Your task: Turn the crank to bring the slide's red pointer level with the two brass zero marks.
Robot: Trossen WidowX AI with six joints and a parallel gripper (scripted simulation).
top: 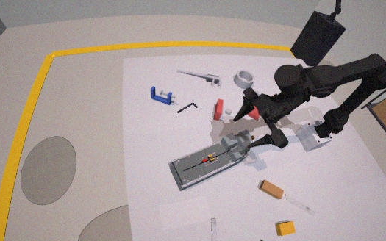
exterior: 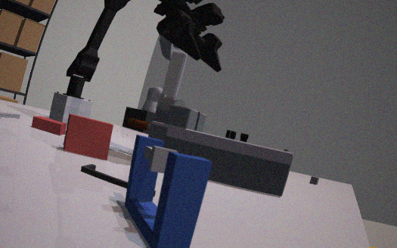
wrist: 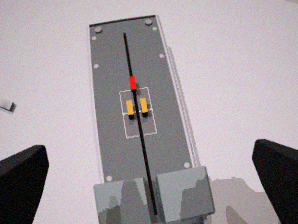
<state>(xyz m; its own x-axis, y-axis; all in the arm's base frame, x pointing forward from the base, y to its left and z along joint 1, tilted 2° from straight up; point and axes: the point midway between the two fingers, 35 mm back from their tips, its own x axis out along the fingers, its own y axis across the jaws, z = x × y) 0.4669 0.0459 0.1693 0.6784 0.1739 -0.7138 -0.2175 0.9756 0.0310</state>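
Observation:
The machine's long grey deck [top: 190, 163] [wrist: 110, 130] [exterior: 243, 166] has a dark slot. The red pointer [top: 204, 160] [wrist: 133, 83] sits in the slot, off level with the two brass marks, on the side away from the grey housing blocks [wrist: 186, 192]. The left brass mark [wrist: 130, 107] and right brass mark [wrist: 144, 105] flank the slot. The crank's orange-brown handle [exterior: 138, 124] [top: 253, 137] shows at the housing end; it is out of the wrist view. My gripper [top: 242, 134] [wrist: 153, 154] is open and empty, raised above the machine and clear of the handle.
Beside the machine are a red block [top: 218, 109] [exterior: 88, 137], a second red block [exterior: 48, 125], a black hex key [top: 187, 107] and a blue clamp-like frame [top: 161, 97] [exterior: 182, 200]. A grey ring [top: 237, 80] and a caliper [top: 195, 75] lie farther back. An orange-handled tool [top: 271, 189] and a yellow block [top: 285, 228] lie opposite.

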